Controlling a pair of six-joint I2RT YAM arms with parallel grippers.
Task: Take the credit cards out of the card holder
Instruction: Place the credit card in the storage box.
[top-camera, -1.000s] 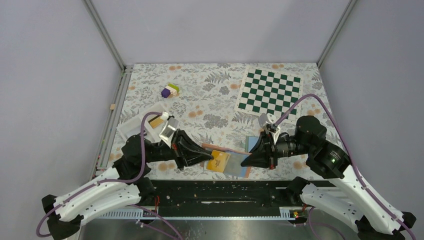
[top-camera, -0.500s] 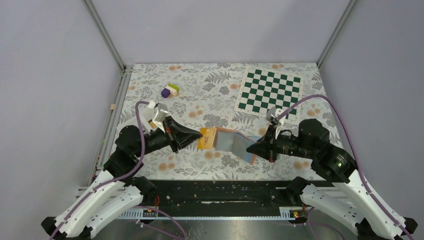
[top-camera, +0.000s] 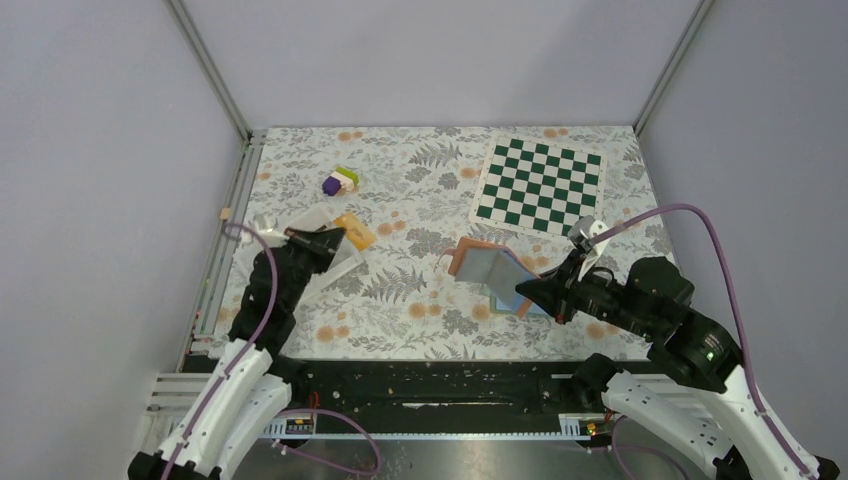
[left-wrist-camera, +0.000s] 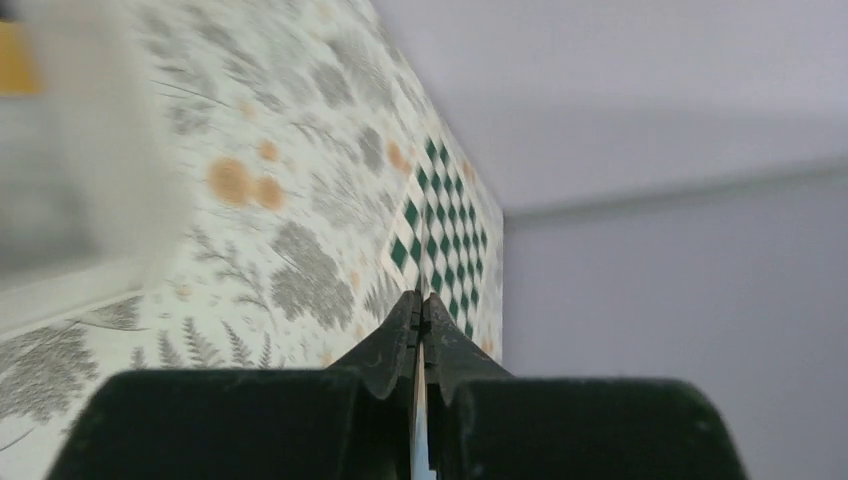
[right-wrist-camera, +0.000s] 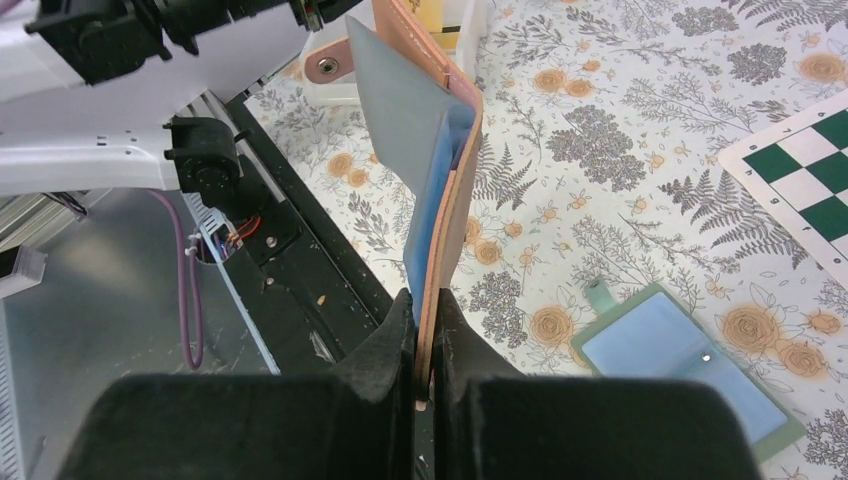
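Observation:
My right gripper (top-camera: 527, 292) (right-wrist-camera: 425, 312) is shut on the lower edge of the card holder (top-camera: 487, 268) (right-wrist-camera: 420, 130), a salmon-pink cover with blue-grey pages, held upright off the table. Over at the left, my left gripper (top-camera: 328, 240) (left-wrist-camera: 421, 312) is shut on a yellow-orange credit card (top-camera: 353, 231), which sticks out of its tips over the white tray (top-camera: 303, 217). In the left wrist view that card shows only as a thin pale sliver between the closed jaws. Another yellow card (right-wrist-camera: 431, 14) lies in the tray (right-wrist-camera: 474, 30).
A green-rimmed blue card pouch (right-wrist-camera: 683, 352) lies flat on the floral mat to the right of the holder. A green checkerboard (top-camera: 541, 186) sits at the back right. Small purple, green and yellow blocks (top-camera: 340, 182) are at the back left. Metal rail (top-camera: 440, 385) along the near edge.
The left gripper pulled a yellow-orange card out of the holder and carried it left and back to the white tray. The right gripper moved the holder right and away from the near edge.

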